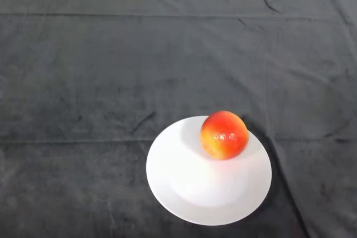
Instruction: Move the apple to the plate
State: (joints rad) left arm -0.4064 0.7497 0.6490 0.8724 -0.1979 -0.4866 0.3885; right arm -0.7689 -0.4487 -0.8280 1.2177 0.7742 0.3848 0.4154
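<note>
Seeing apple [223, 135]: we find it red-yellow, resting on the plate's far right part
Plate [189, 188]: white, on dark cloth [83, 82]
Writing: we read none

Glossy red-yellow apple [223, 135], smooth matt white plate [189, 193], creased dark cloth [83, 71]

red-yellow apple [223, 135] on white plate [189, 193], near its far rim
</note>
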